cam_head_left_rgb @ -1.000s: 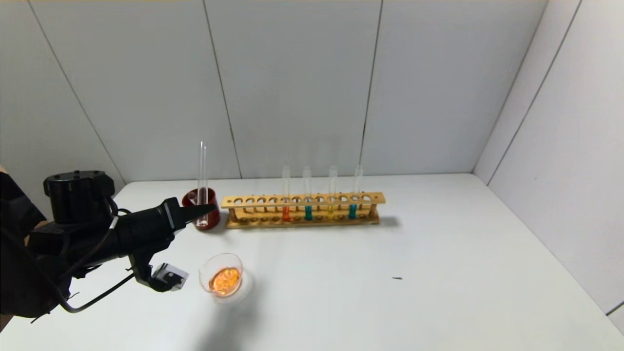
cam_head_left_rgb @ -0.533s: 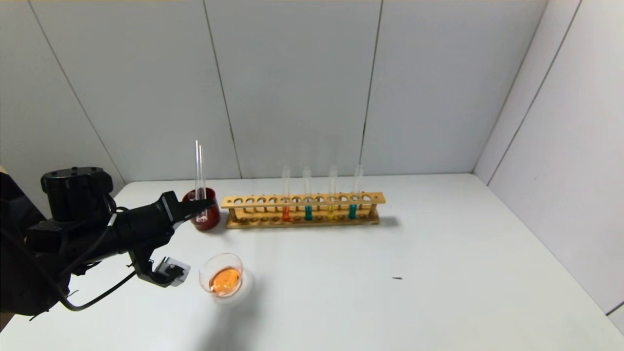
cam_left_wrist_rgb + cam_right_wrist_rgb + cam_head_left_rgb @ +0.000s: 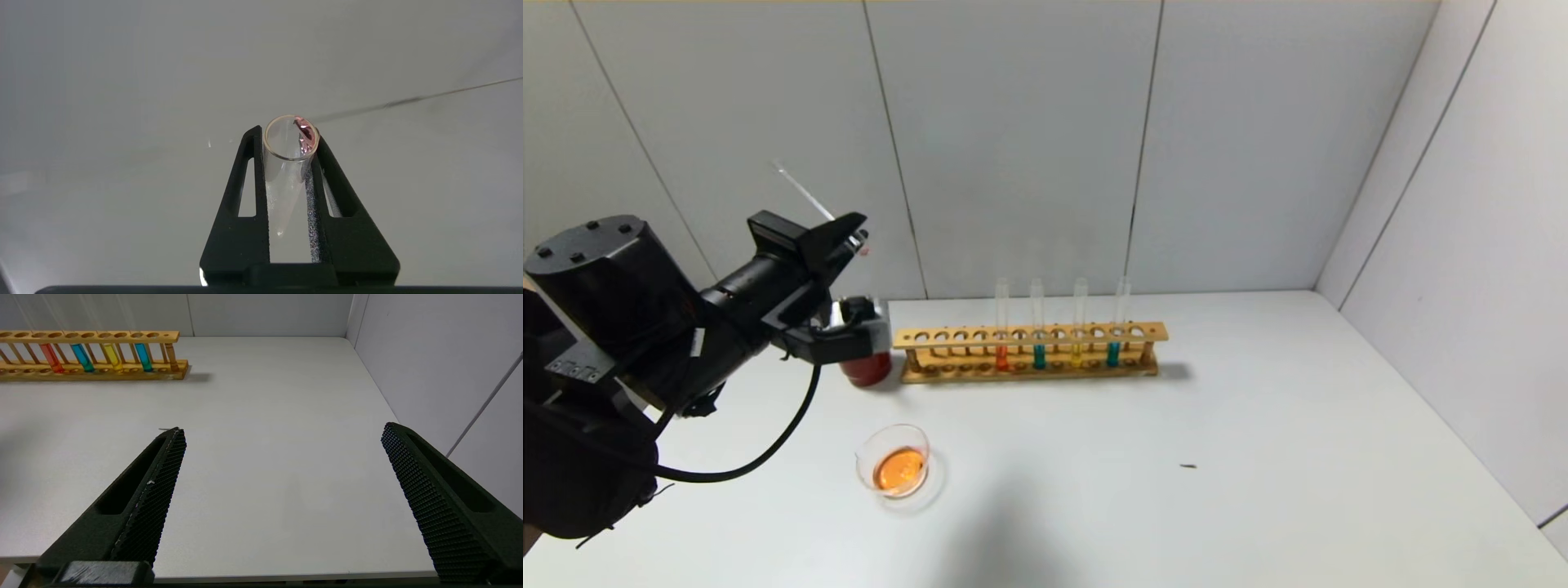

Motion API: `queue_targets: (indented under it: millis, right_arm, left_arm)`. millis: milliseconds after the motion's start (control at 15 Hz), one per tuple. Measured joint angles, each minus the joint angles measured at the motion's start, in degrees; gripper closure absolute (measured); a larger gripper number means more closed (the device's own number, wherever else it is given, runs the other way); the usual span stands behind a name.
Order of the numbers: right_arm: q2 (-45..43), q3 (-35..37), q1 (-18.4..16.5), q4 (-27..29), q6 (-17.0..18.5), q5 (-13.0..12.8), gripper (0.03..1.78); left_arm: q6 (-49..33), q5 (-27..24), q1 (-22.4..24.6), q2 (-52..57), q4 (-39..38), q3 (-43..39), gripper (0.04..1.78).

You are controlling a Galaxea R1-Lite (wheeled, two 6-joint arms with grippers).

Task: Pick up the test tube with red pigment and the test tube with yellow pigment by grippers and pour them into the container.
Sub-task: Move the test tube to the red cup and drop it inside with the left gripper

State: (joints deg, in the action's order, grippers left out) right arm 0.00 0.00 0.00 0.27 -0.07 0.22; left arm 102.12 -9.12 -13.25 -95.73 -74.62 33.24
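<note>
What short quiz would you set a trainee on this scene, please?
1. True or false: the right hand is open and holds nothing.
2. The tube gripped by the left hand is: A upright; B tilted; C lying flat.
3. How many tubes stand in the rack?
Key: 1 true; 2 B; 3 four.
</note>
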Motion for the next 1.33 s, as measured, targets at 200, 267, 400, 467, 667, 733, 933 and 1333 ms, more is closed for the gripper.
queue_targets:
  millis: [200,267,400,467,667,733,933,1333]
  right_arm:
    - [0.0,0.0,0.0,0.0,0.02,0.0,0.06]
    - [0.0,0.0,0.0,-0.02,0.02,0.02,0.06]
    - [0.0,0.0,0.0,-0.02,0.0,0.02,0.06]
    - [0.0,0.0,0.0,0.0,0.0,0.02,0.06]
    - [0.0,0.0,0.0,0.0,0.0,0.0,0.06]
    - [0.0,0.0,0.0,0.0,0.0,0.02,0.06]
    - [0.0,0.0,0.0,0.0,0.02,0.0,0.06]
    - [0.0,0.0,0.0,0.0,0.0,0.0,0.06]
  left_arm:
    - [-16.43,22.76,-4.13,2.82,-0.73,-0.01,1.51]
    - [-22.25,28.96,-4.61,3.29,0.39,0.21,1.51]
    - [-34.49,37.4,-4.68,3.58,4.61,0.82,1.51]
    - [-40.72,38.58,-4.46,3.54,7.45,1.26,1.51]
    - [-60.28,35.27,-3.19,2.77,17.31,4.53,1.51]
    - [-65.52,32.54,-2.1,2.29,19.31,5.73,1.51]
    - [-72.22,26.17,0.74,-0.22,19.42,7.41,1.51]
    - [-79.69,21.63,3.08,-7.77,19.22,14.21,1.51]
